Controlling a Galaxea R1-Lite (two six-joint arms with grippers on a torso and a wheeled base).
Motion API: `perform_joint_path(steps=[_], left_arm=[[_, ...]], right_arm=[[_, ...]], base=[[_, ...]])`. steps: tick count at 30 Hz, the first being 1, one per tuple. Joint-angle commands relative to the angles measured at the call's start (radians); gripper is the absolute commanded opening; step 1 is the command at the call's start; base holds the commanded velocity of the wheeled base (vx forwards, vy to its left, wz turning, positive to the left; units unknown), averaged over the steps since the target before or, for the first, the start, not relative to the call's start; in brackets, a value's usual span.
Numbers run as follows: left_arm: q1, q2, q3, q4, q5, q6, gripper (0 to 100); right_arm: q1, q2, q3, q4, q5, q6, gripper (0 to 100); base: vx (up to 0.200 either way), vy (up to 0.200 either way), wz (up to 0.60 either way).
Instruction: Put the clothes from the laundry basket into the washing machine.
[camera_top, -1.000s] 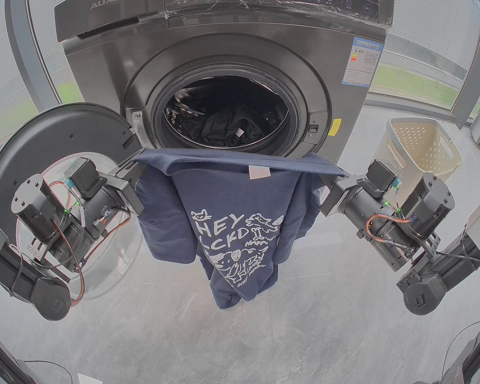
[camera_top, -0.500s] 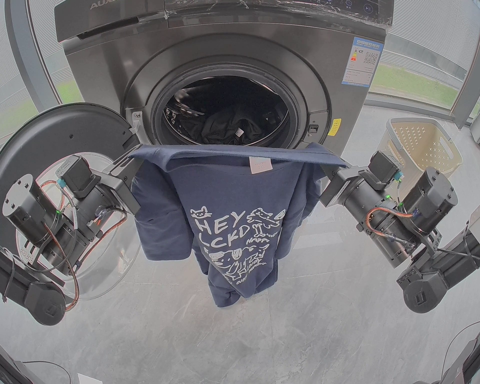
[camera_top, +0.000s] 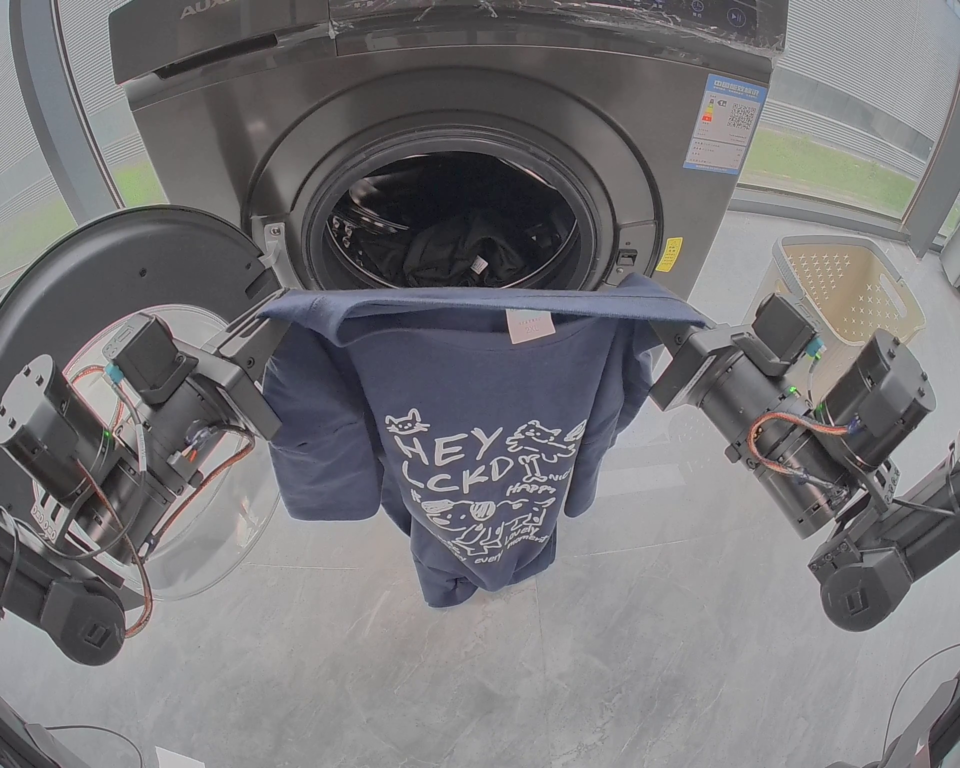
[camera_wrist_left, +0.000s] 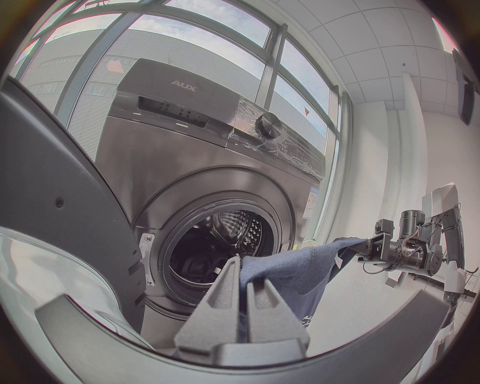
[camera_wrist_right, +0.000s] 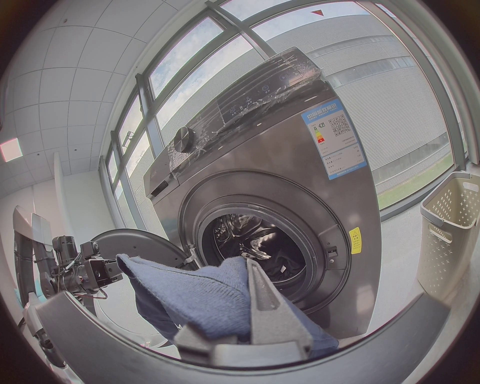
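Through the head camera, my left gripper (camera_top: 268, 318) is clenched on one end of a navy shirt (camera_top: 470, 400) and my right gripper (camera_top: 668, 340) on the other end. The soft knit stretches flat between them and hangs below, with white cartoon print facing me. Both sets of fingertips are closed on cloth.

Just beyond the stretched edge stands the washing machine (camera_top: 450, 90), brushed grey metal with a round open mouth. Dark clothes (camera_top: 450, 250) lie crumpled inside, and I find them hard to tell apart. The round door (camera_top: 120, 260) sits behind my left gripper. The cream perforated laundry basket (camera_top: 850, 290) stands past my right gripper, its lower part hidden by the arm.

The left wrist camera shows two grey wedge-shaped fingers (camera_wrist_left: 220, 300) pressed together on a fold of shirt.

In the right wrist camera, cloth is heaped over one finger, and the other finger (camera_wrist_right: 265, 300) shows bare.
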Motion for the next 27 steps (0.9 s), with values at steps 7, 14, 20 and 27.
perform_joint_path(steps=[7,14,20,27], left_arm=[[-0.054,-0.035,-0.023,0.007,0.025,0.002,0],[-0.063,-0.033,-0.016,0.016,0.009,0.004,0],[-0.130,0.037,-0.063,0.022,-0.004,-0.002,0],[-0.143,0.114,-0.194,0.024,0.002,-0.024,0]], right_arm=[[0.009,-0.062,0.013,0.002,0.000,-0.001,0],[0.034,-0.040,0.034,-0.001,0.000,0.009,0],[0.075,0.041,0.034,-0.001,0.006,0.021,0],[0.141,0.122,0.039,-0.001,0.005,0.076,100]], base=[[0.000,0.000,0.00],[0.000,0.000,0.00],[0.000,0.000,0.00],[0.000,0.000,0.00]])
